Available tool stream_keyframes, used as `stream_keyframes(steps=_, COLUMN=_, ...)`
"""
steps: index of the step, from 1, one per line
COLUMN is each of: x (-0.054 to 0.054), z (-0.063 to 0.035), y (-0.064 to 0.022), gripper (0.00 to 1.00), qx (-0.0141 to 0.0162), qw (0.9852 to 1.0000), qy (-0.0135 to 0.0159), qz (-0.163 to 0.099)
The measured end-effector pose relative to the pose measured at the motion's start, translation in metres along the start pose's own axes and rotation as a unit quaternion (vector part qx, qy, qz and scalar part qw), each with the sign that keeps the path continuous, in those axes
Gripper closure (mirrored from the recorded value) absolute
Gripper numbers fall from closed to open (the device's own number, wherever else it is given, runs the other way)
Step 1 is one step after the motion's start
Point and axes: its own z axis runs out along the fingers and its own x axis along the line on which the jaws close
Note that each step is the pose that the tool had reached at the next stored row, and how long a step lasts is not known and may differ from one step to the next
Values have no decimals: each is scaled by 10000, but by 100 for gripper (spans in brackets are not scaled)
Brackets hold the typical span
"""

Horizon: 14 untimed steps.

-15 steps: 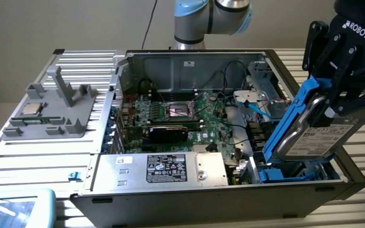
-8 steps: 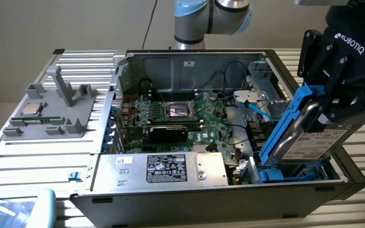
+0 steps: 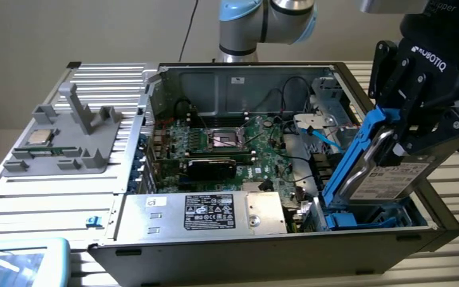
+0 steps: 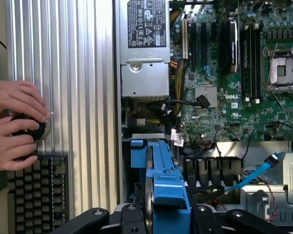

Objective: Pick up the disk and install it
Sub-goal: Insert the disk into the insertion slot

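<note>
Silver-grey metal, white-labelled and framed in blue plastic rails, the flat disk (image 3: pixel 385 179) hangs tilted above the blue drive bay (image 3: pixel 361 220) of the open black computer case (image 3: pixel 253 258). My black gripper (image 3: pixel 411 142) is clamped on its upper end. I judge it dense, rigid, slick-faced and shock-sensitive, so the railed edges are the best hold.

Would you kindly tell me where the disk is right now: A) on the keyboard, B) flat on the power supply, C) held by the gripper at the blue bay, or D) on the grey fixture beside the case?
C: the gripper grips the disk, tilted, its lower end at the blue bay.
</note>
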Motion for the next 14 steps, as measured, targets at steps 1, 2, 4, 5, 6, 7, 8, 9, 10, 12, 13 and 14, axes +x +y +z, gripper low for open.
stream_keyframes(steps=1, x=-5, z=3, y=0, gripper=63, qx=0, qw=10000, qy=0, qz=0)
stream_keyframes(steps=2, x=-9, z=5, y=1, gripper=63, qx=0, qw=10000, qy=1, qz=0)
stream_keyframes(steps=4, x=-27, z=12, y=8, gripper=63, qx=0, qw=10000, qy=0, qz=2)
stream_keyframes(steps=5, x=-31, z=14, y=8, gripper=63, qx=0, qw=10000, qy=1, qz=1)
stream_keyframes(steps=6, x=-34, z=18, y=8, gripper=63, qx=0, qw=10000, qy=0, qz=0)
stream_keyframes(steps=7, x=-37, z=19, y=9, gripper=63, qx=1, qw=10000, qy=0, qz=-1)
stream_keyframes(steps=8, x=-38, z=21, y=9, gripper=63, qx=1, qw=10000, qy=-1, qz=-1)
stream_keyframes(steps=9, x=-44, z=21, y=10, gripper=63, qx=3, qw=10000, qy=1, qz=-1)
stream_keyframes(steps=10, x=-57, z=22, y=11, gripper=63, qx=6, qw=10000, qy=1, qz=-1)
stream_keyframes(steps=12, x=-76, z=26, y=11, gripper=63, qx=10, qw=10000, qy=1, qz=-7)
stream_keyframes(steps=13, x=-82, z=27, y=12, gripper=63, qx=14, qw=10000, qy=1, qz=-12)
stream_keyframes(steps=14, x=-83, z=27, y=12, gripper=63, qx=17, qw=10000, qy=1, qz=-21)
